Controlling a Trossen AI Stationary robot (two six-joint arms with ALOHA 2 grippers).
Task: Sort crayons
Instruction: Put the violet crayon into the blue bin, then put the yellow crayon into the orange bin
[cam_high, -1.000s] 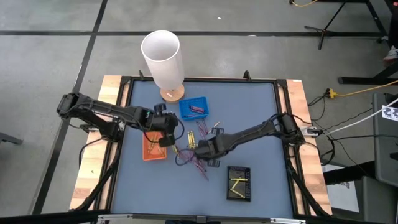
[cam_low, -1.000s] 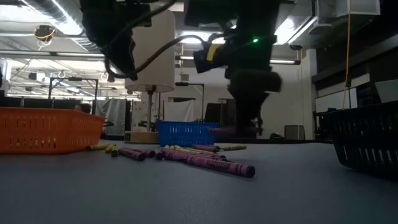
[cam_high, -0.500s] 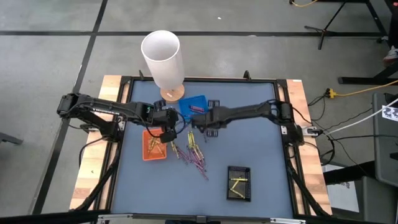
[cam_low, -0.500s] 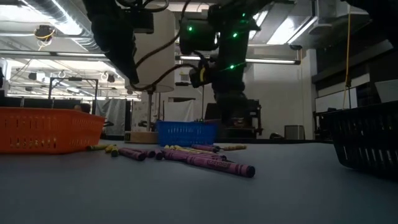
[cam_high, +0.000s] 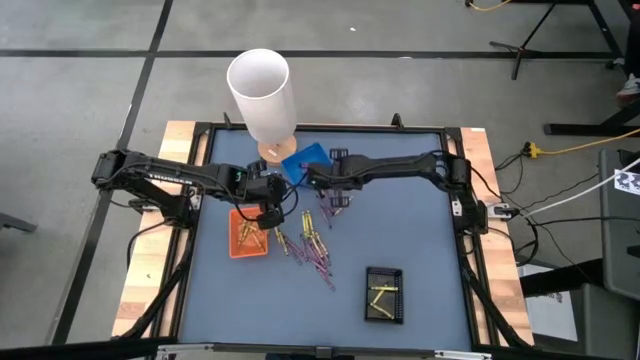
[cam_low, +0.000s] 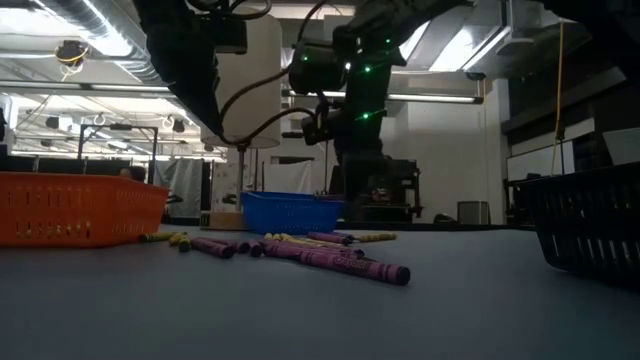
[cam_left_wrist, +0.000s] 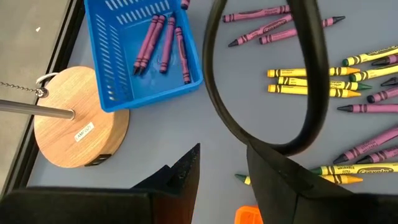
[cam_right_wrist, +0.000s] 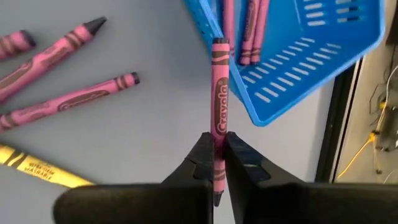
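Observation:
Several loose crayons (cam_high: 310, 240), yellow and purple-pink, lie flat on the grey table between the two arms. The blue tray (cam_right_wrist: 311, 56) at the far middle has a few purple-pink crayons (cam_left_wrist: 158, 43) in it. My right gripper (cam_right_wrist: 217, 155) hangs over the tray's near rim (cam_high: 292, 176), shut on one purple-pink crayon (cam_right_wrist: 219, 93). Beside the orange tray (cam_high: 247, 235) my left gripper (cam_left_wrist: 221, 177) stands open above the table with nothing between its fingers; a black cable loop (cam_left_wrist: 311, 74) crosses its view. My right gripper pinches the purple-pink crayon between its two fingers near the pointed end (cam_right_wrist: 217, 134). The crayon lies along the fingers and juts out past their tips, its flat end (cam_right_wrist: 219, 42) over the blue tray's rim. The fingers slant down; the crayon is lifted clear.
A tall white cylinder (cam_high: 262, 90) on a round wooden base (cam_left_wrist: 74, 127) stands just beyond the blue tray. A black tray (cam_high: 384, 294) with yellow crayons sits near the front right. A raised black frame (cam_high: 452, 200) borders the table.
My right gripper has swung from the crayon pile in the table's middle toward the far side, to the blue tray, staying shut, and its wrist has rolled. The loose crayons have stayed in place.

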